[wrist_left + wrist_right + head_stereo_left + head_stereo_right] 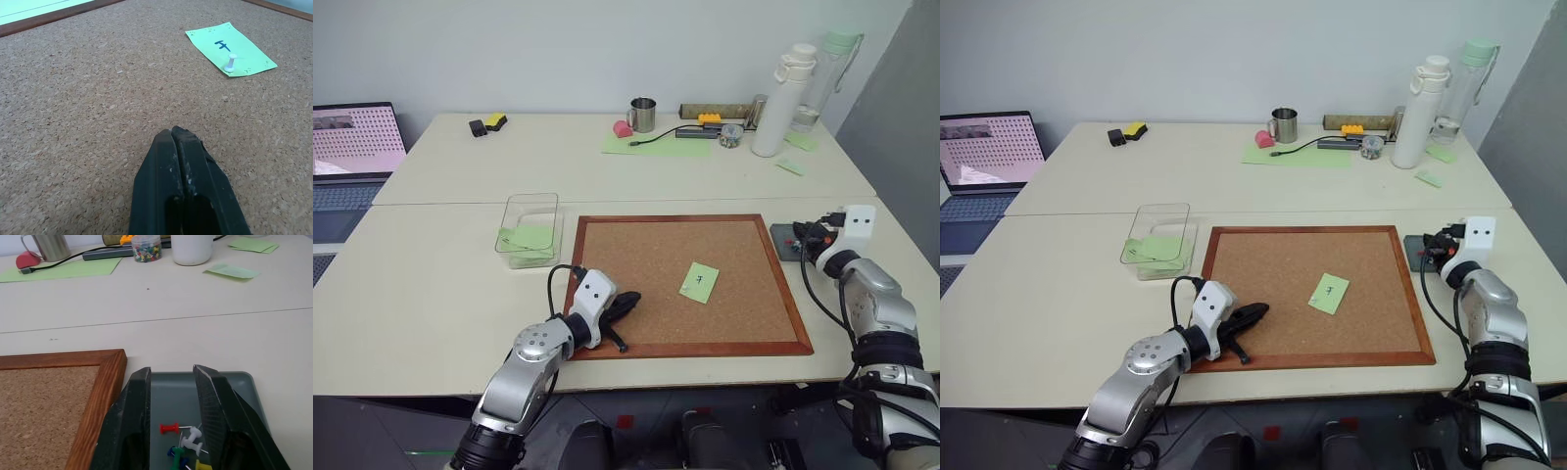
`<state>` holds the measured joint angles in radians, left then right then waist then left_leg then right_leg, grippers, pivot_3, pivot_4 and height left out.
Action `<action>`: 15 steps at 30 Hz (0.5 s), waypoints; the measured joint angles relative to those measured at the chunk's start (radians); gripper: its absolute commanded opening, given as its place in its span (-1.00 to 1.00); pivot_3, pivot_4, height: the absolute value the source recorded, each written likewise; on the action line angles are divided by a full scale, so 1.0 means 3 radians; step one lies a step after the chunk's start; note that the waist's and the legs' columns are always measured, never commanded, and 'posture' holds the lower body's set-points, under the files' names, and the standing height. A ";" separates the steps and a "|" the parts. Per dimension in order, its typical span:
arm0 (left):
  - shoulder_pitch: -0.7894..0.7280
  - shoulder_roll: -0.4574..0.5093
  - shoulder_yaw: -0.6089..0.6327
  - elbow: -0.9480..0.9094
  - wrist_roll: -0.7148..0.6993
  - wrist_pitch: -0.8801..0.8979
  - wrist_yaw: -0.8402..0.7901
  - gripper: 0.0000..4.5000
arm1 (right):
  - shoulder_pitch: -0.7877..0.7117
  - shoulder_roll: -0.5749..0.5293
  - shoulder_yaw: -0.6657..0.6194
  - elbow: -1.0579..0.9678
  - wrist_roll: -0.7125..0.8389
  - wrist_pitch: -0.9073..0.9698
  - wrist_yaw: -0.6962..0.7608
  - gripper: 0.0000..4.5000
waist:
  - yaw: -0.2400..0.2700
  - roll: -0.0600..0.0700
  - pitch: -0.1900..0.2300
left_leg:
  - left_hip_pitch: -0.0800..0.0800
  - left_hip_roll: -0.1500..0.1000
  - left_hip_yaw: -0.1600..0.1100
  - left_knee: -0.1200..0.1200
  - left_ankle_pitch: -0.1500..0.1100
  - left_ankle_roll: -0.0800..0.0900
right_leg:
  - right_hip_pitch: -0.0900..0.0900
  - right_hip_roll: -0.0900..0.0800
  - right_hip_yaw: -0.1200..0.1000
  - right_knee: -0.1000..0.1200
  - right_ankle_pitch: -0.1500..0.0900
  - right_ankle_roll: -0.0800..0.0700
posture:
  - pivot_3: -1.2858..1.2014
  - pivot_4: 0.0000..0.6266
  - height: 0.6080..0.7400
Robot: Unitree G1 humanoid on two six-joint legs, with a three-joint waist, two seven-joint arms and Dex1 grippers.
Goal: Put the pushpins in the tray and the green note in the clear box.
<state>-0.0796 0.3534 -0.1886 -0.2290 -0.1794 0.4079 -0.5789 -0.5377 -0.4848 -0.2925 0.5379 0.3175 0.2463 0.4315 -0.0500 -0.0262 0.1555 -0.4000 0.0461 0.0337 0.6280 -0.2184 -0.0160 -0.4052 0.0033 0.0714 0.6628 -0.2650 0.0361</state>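
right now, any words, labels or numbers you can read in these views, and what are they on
Green note pinned by a white pushpin on the cork board: one dark handwritten mark, like "F" or "7" with a crossbar; not clearly a letter.
Laptop screen: dotted pattern, any text too small to read.
White bottle and steel mug: no readable label.

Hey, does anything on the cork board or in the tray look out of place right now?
One thing: the green note sits askew on the cork board, held by one white pushpin near its edge. In the tray, the loose pushpins lie in a jumble, but none has spilled outside it.
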 measured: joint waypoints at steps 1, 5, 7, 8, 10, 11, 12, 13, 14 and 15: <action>0.0000 0.0000 0.0000 0.0000 0.0000 0.0000 0.0000 -1.00 | 0.0000 0.0008 0.0001 0.0000 -0.0004 0.0000 0.0000 -0.37 | 0.0000 0.0000 0.0000 | 0.0000 0.0000 0.0000 0.0000 0.0000 0.0000 | 0.0000 0.0000 0.0000 0.0000 0.0000 0.0000 | 0.03 -0.52 1.00; 0.0011 0.0003 0.0004 -0.0003 0.0000 -0.0007 0.0001 -1.00 | 0.0007 0.0053 -0.0002 -0.0064 0.0007 -0.0001 0.0003 -0.37 | 0.0000 0.0001 0.0001 | 0.0000 0.0000 -0.0001 0.0000 0.0000 0.0000 | 0.0000 0.0000 0.0000 0.0000 0.0000 0.0000 | 0.03 -0.52 1.00; 0.0022 0.0006 0.0006 -0.0010 -0.0001 -0.0013 0.0000 -1.00 | 0.0103 0.0060 0.0033 -0.0352 0.0010 -0.0012 0.0079 -0.37 | -0.0001 0.0004 0.0002 | -0.0001 0.0001 -0.0003 -0.0001 0.0000 0.0000 | 0.0000 0.0000 0.0000 0.0000 0.0000 0.0000 | 0.03 -0.52 1.00; 0.0027 0.0010 0.0008 -0.0015 -0.0001 -0.0015 0.0000 -1.00 | 0.0204 0.0064 0.0087 -0.0603 0.0040 -0.0003 0.0159 -0.37 | -0.0002 0.0005 0.0001 | 0.0000 0.0002 -0.0004 -0.0002 0.0000 0.0000 | 0.0000 0.0000 0.0000 0.0000 -0.0001 0.0000 | 0.03 -0.52 1.00; 0.0037 0.0020 0.0018 -0.0023 -0.0001 -0.0015 -0.0001 -1.00 | 0.0454 0.0117 0.0258 -0.1212 0.0139 0.0086 0.0337 -0.37 | -0.0009 0.0006 0.0000 | -0.0001 0.0005 -0.0008 -0.0004 0.0000 0.0000 | 0.0000 0.0003 0.0000 0.0000 -0.0002 -0.0001 | 0.03 -0.52 1.00; 0.0031 0.0020 0.0016 -0.0019 -0.0001 -0.0015 0.0001 -1.00 | 0.0581 0.0160 0.0362 -0.1490 0.0211 0.0177 0.0388 -0.37 | -0.0009 0.0006 0.0000 | -0.0001 0.0006 -0.0011 -0.0004 0.0000 0.0000 | 0.0000 0.0004 0.0000 0.0001 -0.0002 -0.0001 | 0.03 -0.52 1.00; 0.0038 0.0020 0.0021 -0.0019 0.0000 -0.0015 0.0001 -1.00 | 0.0756 0.0225 0.0502 -0.1843 0.0294 0.0279 0.0452 -0.37 | -0.0010 0.0006 0.0000 | 0.0000 0.0007 -0.0015 -0.0004 0.0000 0.0000 | 0.0000 0.0005 0.0000 0.0002 -0.0003 -0.0002 | 0.03 -0.52 1.00; 0.0036 0.0020 0.0025 -0.0016 0.0000 -0.0015 0.0002 -1.00 | 0.0885 0.0287 0.0659 -0.2080 0.0354 0.0368 0.0496 -0.37 | -0.0011 0.0006 0.0000 | 0.0000 0.0009 -0.0017 -0.0004 0.0000 0.0000 | 0.0001 0.0006 0.0000 0.0002 -0.0003 -0.0003 | 0.03 -0.52 1.00; 0.0027 0.0016 0.0023 -0.0006 0.0000 -0.0016 0.0004 -1.00 | 0.0998 0.0353 0.0834 -0.2281 0.0368 0.0447 0.0522 -0.37 | -0.0012 0.0007 0.0000 | 0.0000 0.0008 -0.0017 -0.0004 0.0000 0.0000 | 0.0000 0.0006 0.0000 0.0003 -0.0003 -0.0003 | 0.03 -0.52 1.00; 0.0025 0.0014 0.0022 -0.0002 0.0000 -0.0019 0.0004 -1.00 | 0.1088 0.0394 0.0987 -0.2419 0.0368 0.0501 0.0528 -0.37 | -0.0012 0.0006 0.0000 | 0.0001 0.0008 -0.0017 -0.0003 0.0000 0.0000 | 0.0000 0.0005 0.0000 0.0003 -0.0003 -0.0003 | 0.03 -0.52 1.00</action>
<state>-0.0721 0.3576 -0.1821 -0.2295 -0.1794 0.4024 -0.5777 -0.2112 -0.3666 0.0037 -0.1878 0.4279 0.3968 0.5899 -0.0536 -0.0243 0.1556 -0.3998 0.0485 0.0286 0.6272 -0.2184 -0.0161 -0.4051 0.0049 0.0713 0.6638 -0.2658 0.0351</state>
